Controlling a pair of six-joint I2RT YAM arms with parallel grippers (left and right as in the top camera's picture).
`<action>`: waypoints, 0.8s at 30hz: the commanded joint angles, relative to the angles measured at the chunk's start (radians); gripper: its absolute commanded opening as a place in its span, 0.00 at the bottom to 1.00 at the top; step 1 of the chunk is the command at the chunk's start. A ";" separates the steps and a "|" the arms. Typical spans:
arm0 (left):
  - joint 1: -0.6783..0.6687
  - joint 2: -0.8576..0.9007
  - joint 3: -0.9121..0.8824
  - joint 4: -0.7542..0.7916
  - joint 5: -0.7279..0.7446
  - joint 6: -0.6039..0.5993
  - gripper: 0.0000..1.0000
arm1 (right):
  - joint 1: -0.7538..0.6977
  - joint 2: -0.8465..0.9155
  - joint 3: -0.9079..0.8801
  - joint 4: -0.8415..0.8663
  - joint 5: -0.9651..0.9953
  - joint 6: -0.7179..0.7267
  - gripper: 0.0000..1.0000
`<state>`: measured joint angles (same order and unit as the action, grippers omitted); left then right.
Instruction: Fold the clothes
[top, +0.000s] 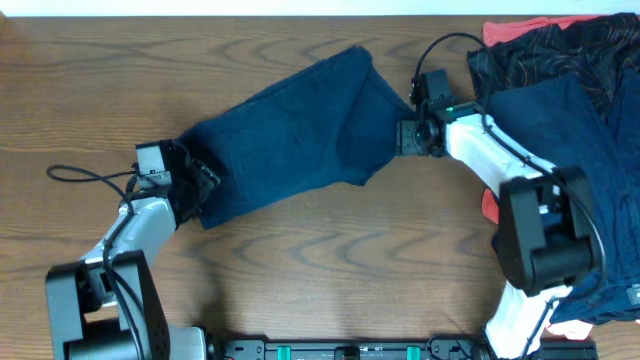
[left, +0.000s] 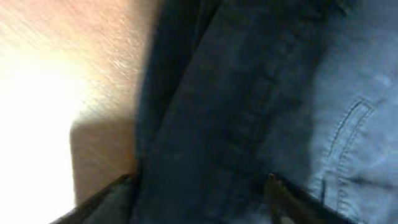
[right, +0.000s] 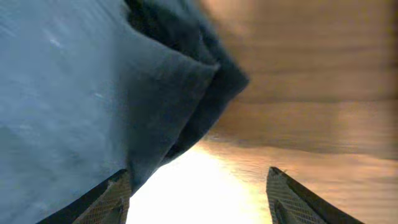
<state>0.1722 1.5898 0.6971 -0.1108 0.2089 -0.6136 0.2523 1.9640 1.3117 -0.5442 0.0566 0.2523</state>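
Where the near edge of the bench (top: 300, 260) runs, a black rail (top: 350, 350) sits between the two arm bases, and a black cable (top: 85, 176) loops toward the left edge. Navy shorts (top: 290, 130) lie stretched diagonally across the middle, wrinkled, seams showing. At their near-left end the left gripper (top: 203, 183) stands open, cloth filling the space between its fingers (left: 106, 202). At their far-right end the right gripper (top: 400, 137) is open too, cloth against one finger. Toward the far right corner lies a heap: a navy garment (top: 560, 120), a black piece (top: 560, 45), a coral-red piece (top: 515, 28).
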 joint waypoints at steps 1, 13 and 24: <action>0.000 0.056 -0.022 -0.015 0.091 0.040 0.46 | -0.020 -0.103 -0.003 0.002 0.032 0.001 0.68; 0.002 -0.072 0.071 -0.307 0.094 0.176 0.06 | 0.027 -0.137 -0.003 -0.006 -0.333 -0.113 0.13; 0.002 -0.387 0.246 -0.739 0.095 0.195 0.06 | 0.280 -0.083 -0.009 -0.021 -0.409 -0.154 0.01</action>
<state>0.1741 1.2652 0.8997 -0.8158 0.3008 -0.4404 0.4633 1.8420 1.3113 -0.5632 -0.3088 0.1276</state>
